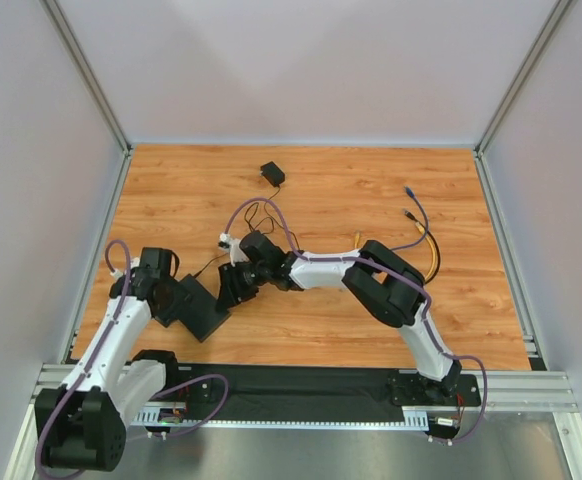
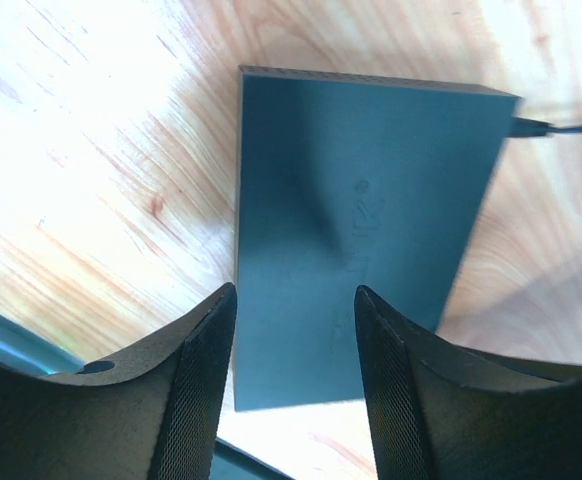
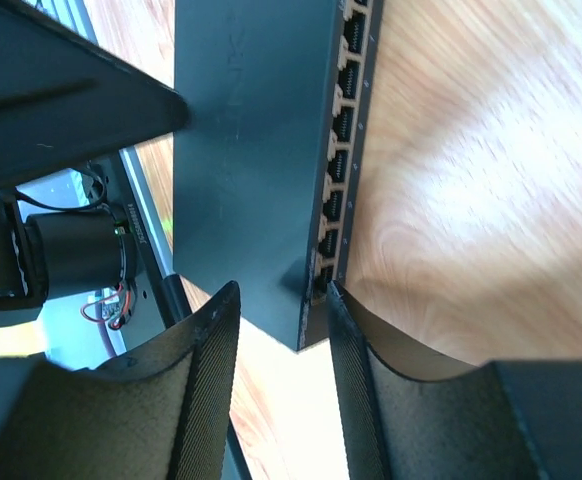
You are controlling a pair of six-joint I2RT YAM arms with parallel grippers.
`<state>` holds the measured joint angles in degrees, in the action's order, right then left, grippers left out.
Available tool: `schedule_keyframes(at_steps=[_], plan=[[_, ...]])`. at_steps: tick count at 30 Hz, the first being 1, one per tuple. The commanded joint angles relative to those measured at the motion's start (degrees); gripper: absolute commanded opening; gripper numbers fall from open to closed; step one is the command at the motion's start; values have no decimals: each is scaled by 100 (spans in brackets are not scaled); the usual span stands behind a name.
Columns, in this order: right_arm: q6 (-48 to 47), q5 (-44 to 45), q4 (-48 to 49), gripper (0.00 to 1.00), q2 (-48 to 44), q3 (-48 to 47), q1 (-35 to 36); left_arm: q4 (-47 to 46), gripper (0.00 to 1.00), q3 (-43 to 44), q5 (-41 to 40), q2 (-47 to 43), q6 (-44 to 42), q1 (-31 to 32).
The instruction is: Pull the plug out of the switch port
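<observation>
The switch (image 1: pixel 207 318) is a flat matte-black box at the near left of the table. In the left wrist view the switch (image 2: pixel 361 220) lies under my open left gripper (image 2: pixel 296 300), whose fingers stand over its near end. A small black plug (image 2: pixel 533 126) on a thin lead enters its far right corner. In the right wrist view the switch (image 3: pixel 246 150) shows a row of sockets (image 3: pixel 339 170) that all look empty. My right gripper (image 3: pixel 283 300) is open around its near corner, the right fingertip (image 3: pixel 336 300) beside the last socket. In the top view the left gripper (image 1: pixel 189 300) and right gripper (image 1: pixel 231 288) flank the switch.
A small black adapter block (image 1: pixel 272 173) on a thin black lead lies at the back. Blue (image 1: pixel 414 210) and yellow (image 1: pixel 429 255) cables with free ends lie at the right. The left arm's wrist motor (image 3: pixel 71 250) is close beside the switch. Grey walls enclose the table.
</observation>
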<state>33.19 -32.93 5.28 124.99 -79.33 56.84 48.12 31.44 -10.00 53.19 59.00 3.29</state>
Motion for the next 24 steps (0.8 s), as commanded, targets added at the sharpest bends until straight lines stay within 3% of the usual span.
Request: schedule_keyframes(at_steps=[1,7,13,18,24], plan=[[12,199,166,42,-440,155,-24,355,59,275,-107,-475,-47,5],[196,637,211,48,-625,164,-24,524,59,468,-12,-1030,-29,5],[504,1385,-736,52,-432,-749,-146,470,56,907,60,-556,-476,5],[601,1080,-1168,52,-2,-1635,-322,707,56,1531,-449,-134,-943,5],[162,454,-1398,51,632,-2702,-314,735,55,1234,-626,-300,-557,5]])
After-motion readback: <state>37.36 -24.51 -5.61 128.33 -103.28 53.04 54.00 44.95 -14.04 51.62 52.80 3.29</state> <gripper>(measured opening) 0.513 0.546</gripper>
